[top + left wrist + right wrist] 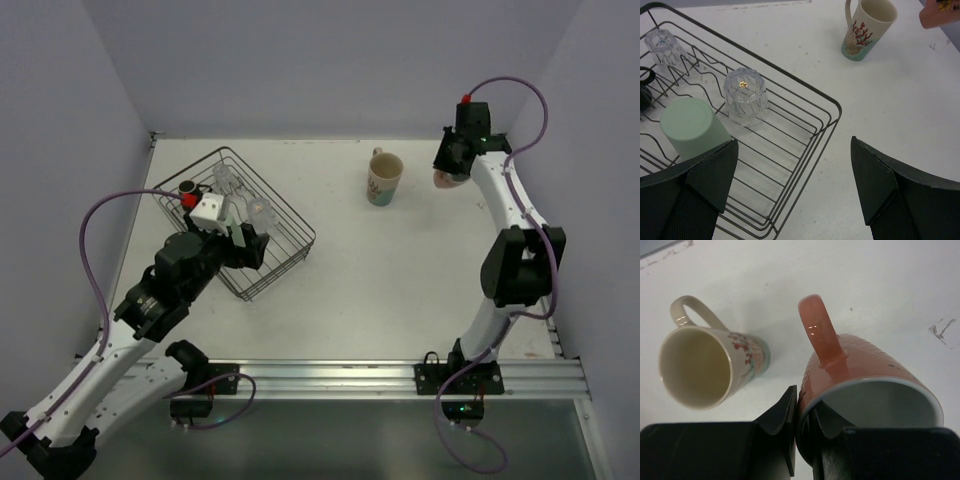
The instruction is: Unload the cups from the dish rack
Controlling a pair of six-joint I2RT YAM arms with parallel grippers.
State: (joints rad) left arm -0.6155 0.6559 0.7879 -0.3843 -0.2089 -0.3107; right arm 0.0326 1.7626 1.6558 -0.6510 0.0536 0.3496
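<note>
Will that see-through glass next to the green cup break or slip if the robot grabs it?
Probably slippery: the clear glass looks smooth and shiny, with faceted sides. Likely fragile too, being glass, so a gentle squeeze seems wise. It stands upside down on the ridged wires of the dish rack, so a nudge might make it wobble or tip.

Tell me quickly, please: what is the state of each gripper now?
Left gripper: open, holding nothing.
Right gripper: closed on the rim of the salmon-pink mug.
</note>
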